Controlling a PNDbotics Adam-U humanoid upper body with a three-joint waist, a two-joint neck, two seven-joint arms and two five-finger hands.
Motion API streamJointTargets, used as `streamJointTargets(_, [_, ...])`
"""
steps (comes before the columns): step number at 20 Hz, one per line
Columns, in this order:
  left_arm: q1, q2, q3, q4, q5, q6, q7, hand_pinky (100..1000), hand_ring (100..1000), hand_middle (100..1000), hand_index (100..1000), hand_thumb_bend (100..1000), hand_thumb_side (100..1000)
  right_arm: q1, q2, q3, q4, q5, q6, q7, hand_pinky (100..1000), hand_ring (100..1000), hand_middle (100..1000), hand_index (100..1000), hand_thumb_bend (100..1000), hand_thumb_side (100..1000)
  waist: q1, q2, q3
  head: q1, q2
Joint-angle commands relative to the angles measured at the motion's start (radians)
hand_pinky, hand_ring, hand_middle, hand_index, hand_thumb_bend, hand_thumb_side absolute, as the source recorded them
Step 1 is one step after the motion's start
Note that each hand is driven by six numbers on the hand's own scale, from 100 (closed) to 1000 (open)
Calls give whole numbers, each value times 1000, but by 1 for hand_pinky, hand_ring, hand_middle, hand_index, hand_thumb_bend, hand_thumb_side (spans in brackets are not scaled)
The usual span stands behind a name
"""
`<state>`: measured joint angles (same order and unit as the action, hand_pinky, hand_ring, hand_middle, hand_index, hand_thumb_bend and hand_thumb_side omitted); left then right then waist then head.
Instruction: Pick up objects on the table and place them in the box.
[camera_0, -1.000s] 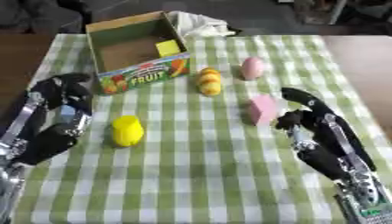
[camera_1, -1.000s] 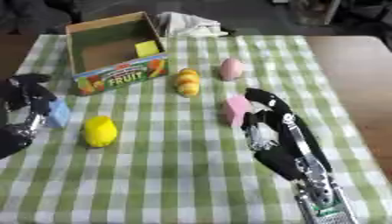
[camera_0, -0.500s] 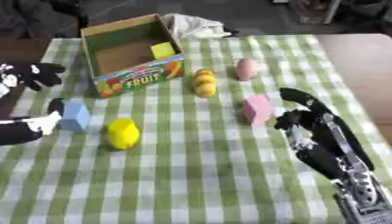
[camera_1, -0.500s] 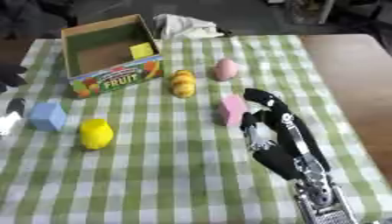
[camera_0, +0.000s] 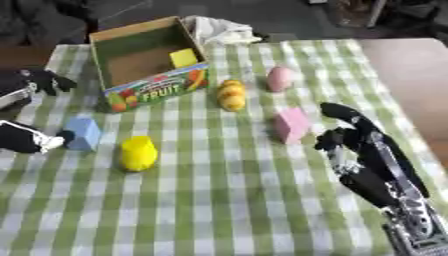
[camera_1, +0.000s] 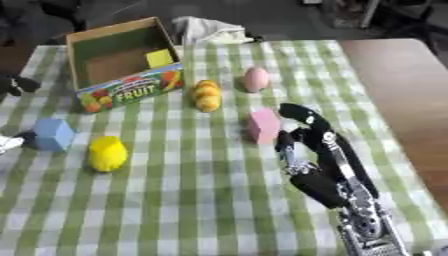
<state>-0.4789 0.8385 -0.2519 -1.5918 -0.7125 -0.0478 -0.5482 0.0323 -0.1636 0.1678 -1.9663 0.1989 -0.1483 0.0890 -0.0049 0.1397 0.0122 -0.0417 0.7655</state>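
The open cardboard box (camera_0: 115, 39) with a FRUIT label stands at the back left, and a yellow block (camera_0: 183, 57) lies inside it. On the checked cloth lie a blue cube (camera_0: 83, 133), a yellow lemon-shaped thing (camera_0: 138, 153), a yellow-orange lumpy fruit (camera_0: 232, 95), a pink egg shape (camera_0: 279, 79) and a pink block (camera_0: 291, 125). My right hand (camera_0: 348, 136) is open just right of the pink block, its fingers close to it. My left hand (camera_0: 24, 139) shows at the left edge, spread open, its lower part beside the blue cube.
A crumpled white cloth (camera_0: 219, 30) lies behind the box. The green checked tablecloth (camera_0: 227, 200) covers most of the table, and bare brown tabletop (camera_0: 411, 70) shows on the right. My right forearm (camera_0: 398, 200) runs to the lower right corner.
My left hand has drawn back to the left edge, leaving the blue cube uncovered on the cloth. The camera has shifted as well. The right hand stays beside the pink block.
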Motion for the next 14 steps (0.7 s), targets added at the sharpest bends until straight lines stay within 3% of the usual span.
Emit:
streamJointTargets(1, [-42,0,-6,70,-55,-25,-11,837,792,797,928,489,366,-5,-14,3,-16,-1,-1,4,691,532,879,833,100,472,0,-8,-3,4,4])
streamJointTargets(5, [-79,-32,-18,161,-109,-60,-20,852,802,810,937,532,385,-5,-13,5,-17,-2,-1,6,692,532,879,833,100,471,-3,-6,-4,4,4])
streamJointTargets(14, [-136,-98,-2,315,-170,-89,27,832,798,785,926,448,349,-8,-10,9,-20,-3,-2,10,692,531,879,833,100,469,-13,1,-7,7,4])
